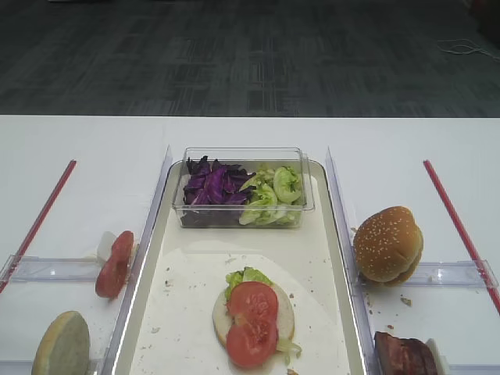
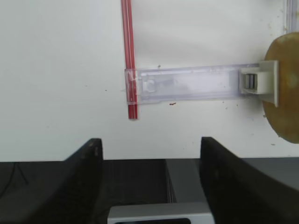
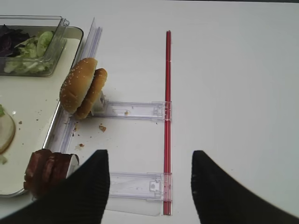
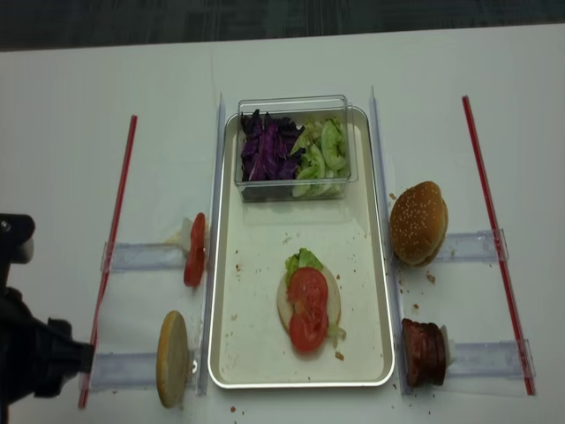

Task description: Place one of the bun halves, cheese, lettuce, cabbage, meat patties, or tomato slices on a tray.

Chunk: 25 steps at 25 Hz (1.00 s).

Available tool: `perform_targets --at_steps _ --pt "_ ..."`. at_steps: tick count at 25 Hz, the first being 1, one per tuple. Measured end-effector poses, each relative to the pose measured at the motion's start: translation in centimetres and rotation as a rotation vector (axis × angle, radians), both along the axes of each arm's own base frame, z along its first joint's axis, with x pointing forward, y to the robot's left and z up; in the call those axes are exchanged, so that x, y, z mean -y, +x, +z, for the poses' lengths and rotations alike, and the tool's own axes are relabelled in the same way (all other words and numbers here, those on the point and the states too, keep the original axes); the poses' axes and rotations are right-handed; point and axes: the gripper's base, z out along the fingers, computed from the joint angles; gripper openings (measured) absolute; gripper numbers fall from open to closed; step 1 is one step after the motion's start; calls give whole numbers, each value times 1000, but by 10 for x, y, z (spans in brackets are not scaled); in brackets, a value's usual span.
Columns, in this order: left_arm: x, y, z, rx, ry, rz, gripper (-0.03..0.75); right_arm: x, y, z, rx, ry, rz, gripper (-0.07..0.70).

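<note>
Both grippers hang released: the left gripper (image 2: pixel 150 149) at the surface's (image 4: pixel 79 88) near left edge, the right gripper (image 3: pixel 150 179) near its right edge.

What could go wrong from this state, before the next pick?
1. The tomato slices overlap, the near one hanging off the bun half; a patty set on top may slide.
2. The meat patties stand on edge against a clip at the tray rim; an off-centre grab may topple them.
3. The sesame bun halves lean together, so the open right claw may lift both.
</note>
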Motion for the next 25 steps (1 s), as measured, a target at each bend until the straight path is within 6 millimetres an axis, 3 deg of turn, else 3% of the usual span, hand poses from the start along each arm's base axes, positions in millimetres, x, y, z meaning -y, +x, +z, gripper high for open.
perform_targets --at_steps 7,25 --pt "-1 -34 -2 106 -7 10 423 0 0 0 0 4 -3 405" --pt "-3 -79 14 427 -25 22 423 0 0 0 0 4 -3 405"
